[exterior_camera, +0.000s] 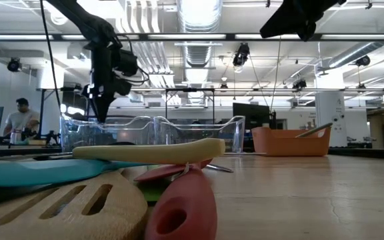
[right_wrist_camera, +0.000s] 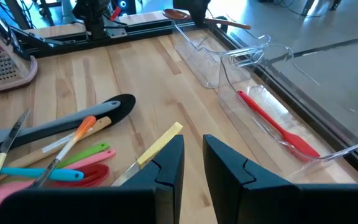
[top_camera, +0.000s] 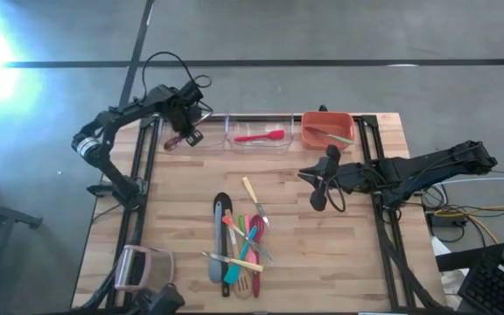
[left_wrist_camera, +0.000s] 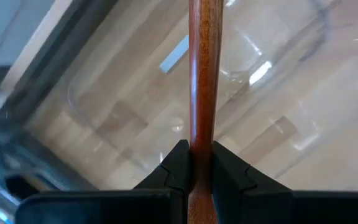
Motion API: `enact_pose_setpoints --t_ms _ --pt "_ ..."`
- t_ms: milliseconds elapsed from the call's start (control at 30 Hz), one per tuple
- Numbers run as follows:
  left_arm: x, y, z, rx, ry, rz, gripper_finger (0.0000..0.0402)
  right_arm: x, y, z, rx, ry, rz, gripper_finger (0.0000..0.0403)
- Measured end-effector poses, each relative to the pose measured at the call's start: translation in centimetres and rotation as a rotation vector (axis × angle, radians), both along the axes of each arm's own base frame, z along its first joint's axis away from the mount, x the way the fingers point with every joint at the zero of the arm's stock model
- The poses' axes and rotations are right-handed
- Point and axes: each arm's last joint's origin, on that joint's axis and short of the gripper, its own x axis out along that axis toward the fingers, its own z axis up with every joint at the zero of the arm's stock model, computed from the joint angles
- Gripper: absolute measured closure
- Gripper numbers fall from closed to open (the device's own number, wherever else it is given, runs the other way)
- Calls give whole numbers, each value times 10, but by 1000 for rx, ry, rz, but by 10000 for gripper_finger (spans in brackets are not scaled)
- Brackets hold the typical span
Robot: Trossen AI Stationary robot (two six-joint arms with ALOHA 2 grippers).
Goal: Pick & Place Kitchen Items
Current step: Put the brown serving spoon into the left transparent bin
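My left gripper is at the far left of the table, pointing down over a clear bin. It is shut on a reddish-brown wooden spoon. My right gripper hangs slightly open right of the table's middle, with nothing between its fingers. A pile of several kitchen items in red, pink, teal, green, black and wood lies flat on the table near the front. A red spatula lies in the second clear bin. My left gripper pinches the wooden spoon's handle between its two fingers. The fingers come from above, point down and lie across the handle. The spoon hangs about level and clear above the clear bin, with its bowl toward the table's near side.
An orange bin with a utensil in it stands at the far right, beside the clear bins. A pinkish-white handled grater lies at the near left corner. Bare wood lies between the pile and the bins. A person stands far behind the table.
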Motion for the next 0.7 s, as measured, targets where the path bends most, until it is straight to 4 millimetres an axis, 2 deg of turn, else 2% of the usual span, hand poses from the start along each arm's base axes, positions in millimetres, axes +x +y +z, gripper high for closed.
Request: enact_pose_setpoints --t_ms 367,700 --pt "3 5 -3 43 -14 20 361 -1 0 -8 -16 23 7 351" --pt "13 17 -27 14 35 -82 361 -1 0 -12 -18 36 7 351"
